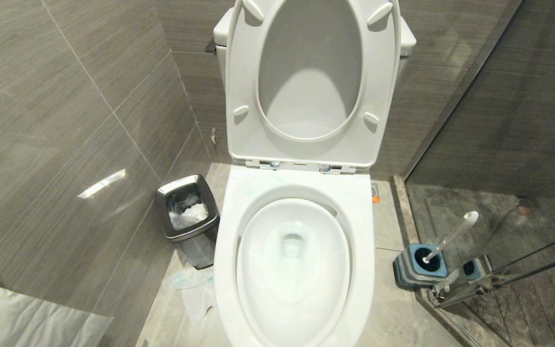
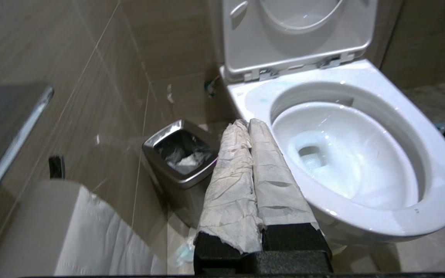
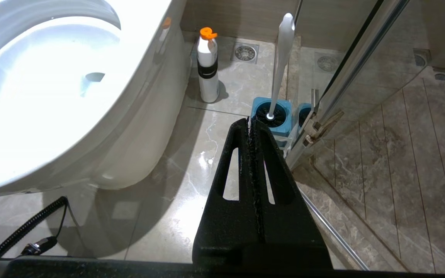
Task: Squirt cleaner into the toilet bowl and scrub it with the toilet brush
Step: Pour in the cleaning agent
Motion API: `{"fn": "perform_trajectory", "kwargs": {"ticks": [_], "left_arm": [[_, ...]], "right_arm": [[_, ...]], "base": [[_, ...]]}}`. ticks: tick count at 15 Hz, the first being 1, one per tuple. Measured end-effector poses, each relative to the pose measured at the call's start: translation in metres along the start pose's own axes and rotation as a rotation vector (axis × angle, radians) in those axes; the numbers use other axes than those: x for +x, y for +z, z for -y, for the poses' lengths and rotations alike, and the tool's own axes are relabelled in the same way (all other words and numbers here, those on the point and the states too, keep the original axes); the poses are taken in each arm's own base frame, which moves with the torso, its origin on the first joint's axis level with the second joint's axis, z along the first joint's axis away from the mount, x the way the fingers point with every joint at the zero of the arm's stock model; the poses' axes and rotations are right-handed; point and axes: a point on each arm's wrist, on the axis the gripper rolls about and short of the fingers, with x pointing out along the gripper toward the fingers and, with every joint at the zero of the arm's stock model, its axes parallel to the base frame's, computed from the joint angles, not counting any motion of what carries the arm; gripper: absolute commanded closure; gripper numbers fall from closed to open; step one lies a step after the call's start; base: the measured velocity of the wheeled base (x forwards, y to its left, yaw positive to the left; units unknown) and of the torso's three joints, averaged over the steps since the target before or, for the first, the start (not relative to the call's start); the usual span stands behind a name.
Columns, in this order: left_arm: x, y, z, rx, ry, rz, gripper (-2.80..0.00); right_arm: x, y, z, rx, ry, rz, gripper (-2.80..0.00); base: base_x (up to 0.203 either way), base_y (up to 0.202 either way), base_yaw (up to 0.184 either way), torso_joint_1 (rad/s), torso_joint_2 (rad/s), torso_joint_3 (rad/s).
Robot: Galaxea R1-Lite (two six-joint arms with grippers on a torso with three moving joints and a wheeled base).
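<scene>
1. Toilet bowl: white ceramic, in the middle of the head view. Seat and lid are both tipped up against the tank, which leaves the basin fully exposed for cleaner and scrubbing. Faint bluish smears show on the rim near the hinges.

2. Toilet brush: slim white handle leaning out of a square blue-topped holder on the floor to the robot's right of the bowl, just beside the glass shower door. It is parked there untouched, within likely reach of the right arm.

3. Cleaner bottle: white with an orange cap and a dark band, upright on the floor tiles between the bowl's base and the brush holder. Only its orange cap peeks out in the head view.

4. Left gripper: fingers wrapped in white paper or cloth, pressed together, holding nothing. It sits beside the bowl's rim on the waste-bin side.

5. Right gripper: black fingers pressed together, empty, pointing toward the brush holder and apart from it.

6. Waste bin: small steel bin with crumpled paper inside, against the wall on the robot's left of the bowl. Loose paper lies on the floor beside it.

7. Status, as a judgement: neither squirting nor scrubbing has begun; fetching the bottle looks like the first step.
</scene>
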Motion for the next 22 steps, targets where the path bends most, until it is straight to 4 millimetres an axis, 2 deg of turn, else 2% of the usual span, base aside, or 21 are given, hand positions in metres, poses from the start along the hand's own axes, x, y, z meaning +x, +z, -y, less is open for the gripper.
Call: {"fn": "perform_trajectory", "kwargs": {"ticks": [5,10,22], "left_arm": [[-0.001,-0.025,0.001,-0.010,0.086,-0.184,0.00],[-0.005,-0.040,0.001,-0.038,0.187,-0.342,0.00],[-0.006,-0.041,0.001,-0.049,0.190,-0.359,0.00]], "right_arm": [[0.000,0.000,0.000,0.000,0.000,0.000,0.00],[0.000,0.000,0.000,0.000,0.001,0.000,0.00],[0.000,0.000,0.000,0.000,0.000,0.000,0.00]], "base": [[0.000,0.000,0.000,0.000,0.00,0.000],[0.000,0.000,0.000,0.000,0.00,0.000],[0.000,0.000,0.000,0.000,0.00,0.000]]}}
